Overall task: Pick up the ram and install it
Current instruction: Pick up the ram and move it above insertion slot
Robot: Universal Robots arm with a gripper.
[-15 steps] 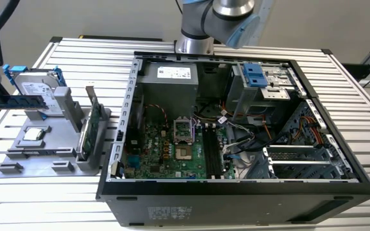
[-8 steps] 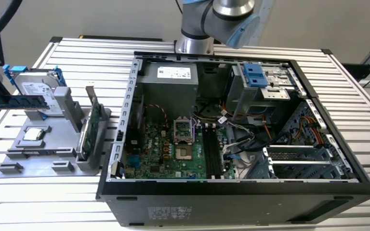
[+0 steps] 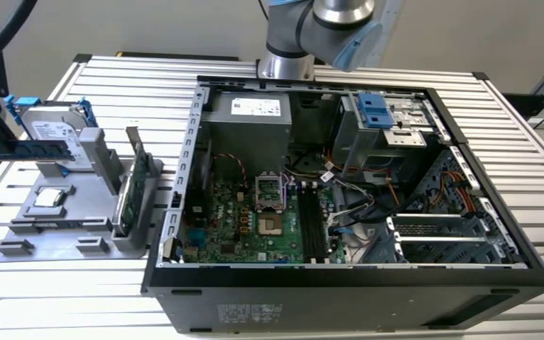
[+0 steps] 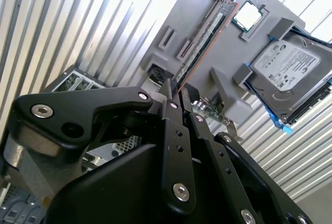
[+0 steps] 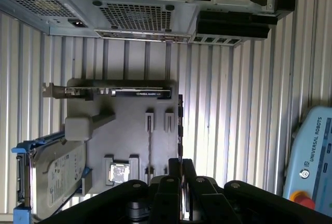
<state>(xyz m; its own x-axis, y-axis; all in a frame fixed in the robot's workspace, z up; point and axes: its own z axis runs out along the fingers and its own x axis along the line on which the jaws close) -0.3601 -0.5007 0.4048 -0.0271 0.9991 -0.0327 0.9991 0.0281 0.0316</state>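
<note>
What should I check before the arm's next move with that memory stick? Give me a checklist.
1. Gripper shut on the long, thin blue ram stick: ok.
2. Ram held above the grey holder tray, in the exterior view: ok.
3. Black computer case open: ok.
4. Long black memory slots on the green motherboard vacant: ok, they look empty.
5. Slot latches open: cannot tell.
6. Loose cables clear of the slots: cannot tell.

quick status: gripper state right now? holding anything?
Gripper: closed, holding the ram.
</note>
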